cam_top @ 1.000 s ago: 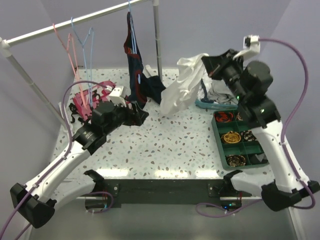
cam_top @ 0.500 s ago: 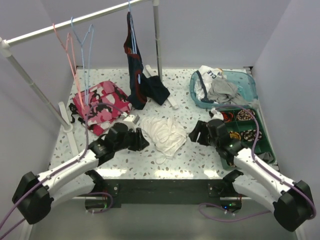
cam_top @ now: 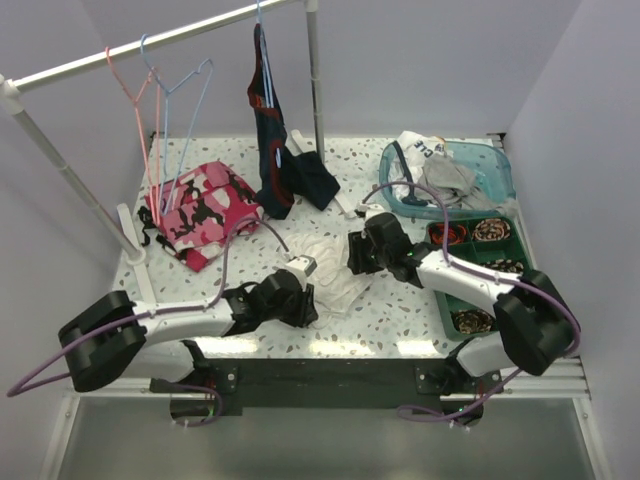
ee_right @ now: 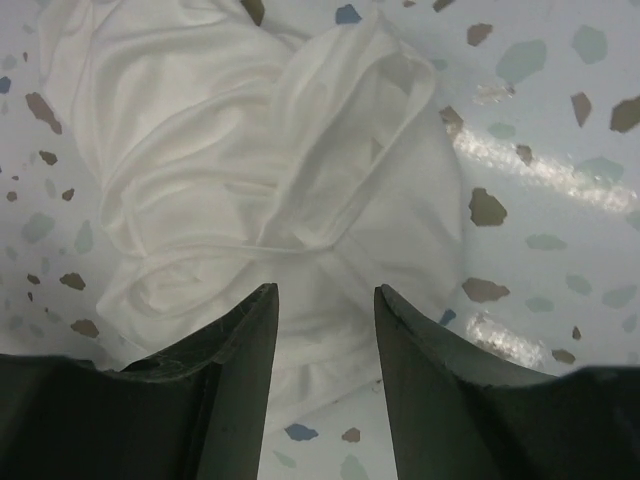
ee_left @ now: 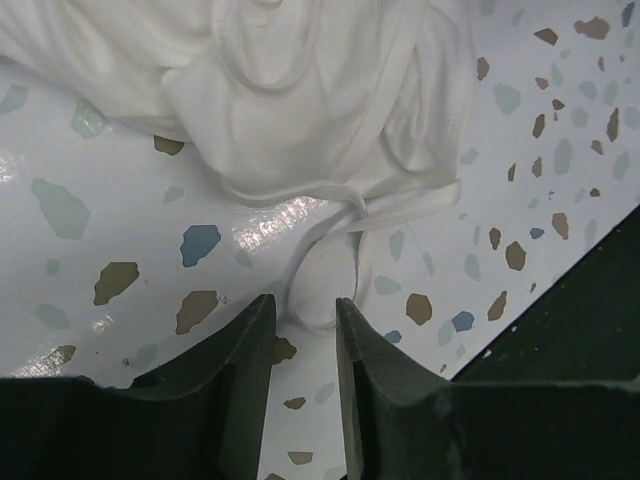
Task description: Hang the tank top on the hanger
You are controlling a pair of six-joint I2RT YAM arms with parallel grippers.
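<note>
A white tank top [cam_top: 335, 262] lies crumpled on the speckled surface [cam_top: 395, 305], just toward 6 o'clock from the middle. From above, both arms cover much of it and its outline is hard to read. The wrist views cut it off at their edges. The left gripper [ee_left: 300, 318] sits at its 7 o'clock edge, jaws narrowly parted, with a thin strap loop lying in the gap. Whether the strap is touched cannot be told. The right gripper [ee_right: 322, 300] is low over the folds at 1 o'clock, jaws wider apart, holding nothing. The light-blue hanger [cam_top: 199, 100] hangs on the rail [cam_top: 80, 62] at 10 o'clock, well apart. At 2 o'clock a clear bluish tub [cam_top: 500, 190] holds bunched clothes. At 3 o'clock a green tray [cam_top: 446, 310], partly hidden by the right arm, holds small coils that are hard to make out.
</note>
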